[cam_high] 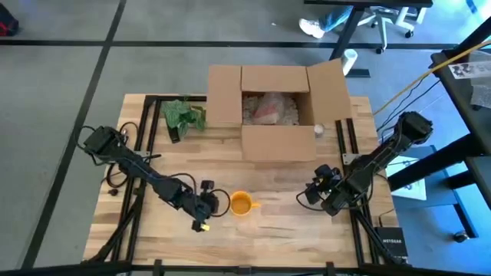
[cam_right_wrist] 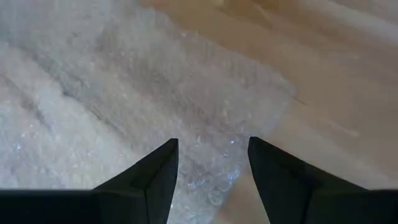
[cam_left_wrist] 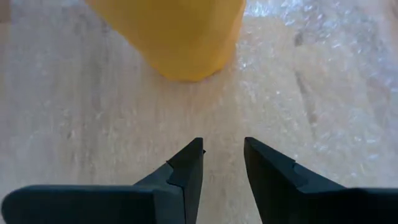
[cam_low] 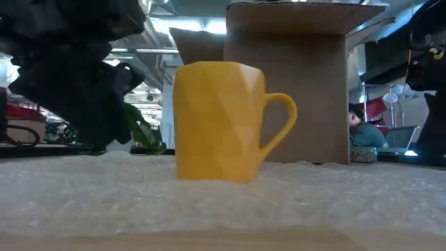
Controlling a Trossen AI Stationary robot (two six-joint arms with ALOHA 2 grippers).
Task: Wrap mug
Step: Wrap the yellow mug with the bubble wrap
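A yellow mug (cam_high: 242, 204) stands upright on its base on a clear bubble-wrap sheet (cam_right_wrist: 124, 93) spread on the wooden table, its handle (cam_low: 279, 125) toward the table's right. My left gripper (cam_high: 211, 205) is just left of the mug, low over the table and open; the mug (cam_left_wrist: 174, 31) is a short way ahead of its fingertips (cam_left_wrist: 222, 155). My right gripper (cam_high: 313, 192) is open over the sheet's right edge, near a corner (cam_right_wrist: 283, 93). I cannot tell if it touches the sheet.
An open cardboard box (cam_high: 276, 115) with packing inside stands at the table's far middle, flaps up. A green crumpled thing (cam_high: 182, 115) lies to its left and a small white object (cam_high: 319, 130) at its right. Bare wood shows near the front edge.
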